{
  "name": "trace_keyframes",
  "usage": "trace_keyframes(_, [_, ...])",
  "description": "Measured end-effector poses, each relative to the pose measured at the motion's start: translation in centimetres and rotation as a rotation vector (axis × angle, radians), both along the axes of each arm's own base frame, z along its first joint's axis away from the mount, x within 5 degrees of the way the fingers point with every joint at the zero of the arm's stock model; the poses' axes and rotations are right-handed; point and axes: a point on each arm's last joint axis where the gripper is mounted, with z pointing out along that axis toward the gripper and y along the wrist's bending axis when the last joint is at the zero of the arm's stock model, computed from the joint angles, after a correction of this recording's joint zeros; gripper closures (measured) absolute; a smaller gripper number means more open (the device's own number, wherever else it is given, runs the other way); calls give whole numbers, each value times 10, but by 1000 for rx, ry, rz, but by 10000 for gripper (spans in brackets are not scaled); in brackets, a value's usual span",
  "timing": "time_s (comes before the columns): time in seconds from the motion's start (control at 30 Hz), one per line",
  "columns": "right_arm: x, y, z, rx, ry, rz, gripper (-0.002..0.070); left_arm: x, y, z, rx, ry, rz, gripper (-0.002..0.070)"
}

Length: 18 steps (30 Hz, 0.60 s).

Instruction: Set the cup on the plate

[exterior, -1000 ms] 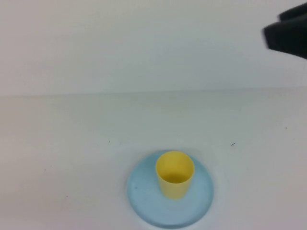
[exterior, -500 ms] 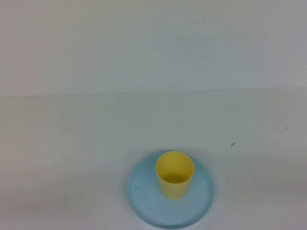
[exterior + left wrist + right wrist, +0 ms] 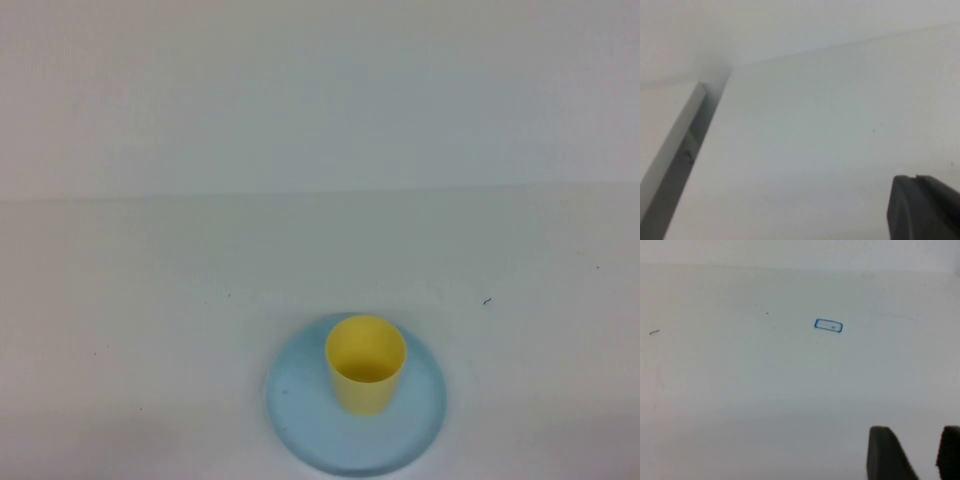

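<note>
**Cup standing on the plate, both arms out of the overhead view**

The white table (image 3: 150, 300) fills the scene, meeting a pale wall along a faint horizontal line behind it. Near the front edge of the high view, slightly right of centre, lies the light blue plate (image 3: 300, 410). The yellow cup (image 3: 365, 365) stands upright on it, mouth open upward, sitting a little toward the plate's far side with blue showing at its sides and in front. A small dark speck marks the table to the right of the plate.

Neither arm appears in the high view. The left end effector (image 3: 922, 207) shows only as a single dark shape at the corner of its own wrist view, above bare table beside a grey edge strip (image 3: 675, 150); I cannot tell how it is set. The right end effector (image 3: 915, 455) shows two dark fingers (image 3: 885, 452) with a clear gap between them, partly closed, perhaps on something, above bare table that carries a small blue rectangular mark (image 3: 828, 325). Neither wrist view shows the cup or plate.
</note>
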Motion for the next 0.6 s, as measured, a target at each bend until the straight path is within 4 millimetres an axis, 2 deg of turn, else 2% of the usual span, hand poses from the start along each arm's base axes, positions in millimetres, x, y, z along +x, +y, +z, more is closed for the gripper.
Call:
trace_keyframes(0.3, [0, 0, 0, -1, 2, 2, 428, -1, 0, -2, -75, 21, 18, 673])
trace_keyframes(0.6, [0, 2, 0, 47, -6, 2, 428, 0, 0, -2, -77, 13, 19, 673])
